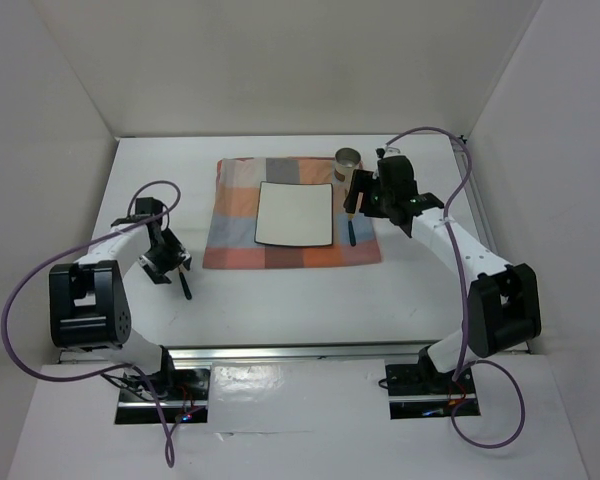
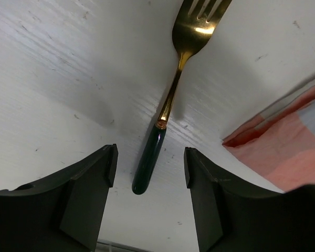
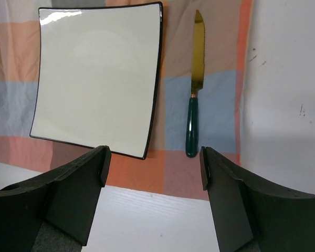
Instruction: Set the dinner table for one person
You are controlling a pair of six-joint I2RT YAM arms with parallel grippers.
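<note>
The dinner table (image 1: 280, 300) is a plain white top. An orange and blue-grey checked cloth (image 1: 242, 215) lies on its middle with a white square plate (image 1: 294, 213) on it. A knife (image 1: 351, 234) with a gold blade and dark green handle lies on the cloth right of the plate (image 3: 97, 76); it also shows in the right wrist view (image 3: 194, 94). A fork (image 2: 168, 105) with gold tines and a green handle lies on the bare table left of the cloth (image 2: 289, 152). My left gripper (image 2: 149, 168) is open and empty, its jaws on either side of the handle's end. My right gripper (image 3: 153, 163) is open and empty, above the cloth's right part.
A metallic cup (image 1: 348, 160) stands on the cloth's far right corner, close behind my right gripper (image 1: 360, 196). Metal rails run along the near edge (image 1: 300, 351) and the right edge (image 1: 470, 170). White walls enclose the table on three sides.
</note>
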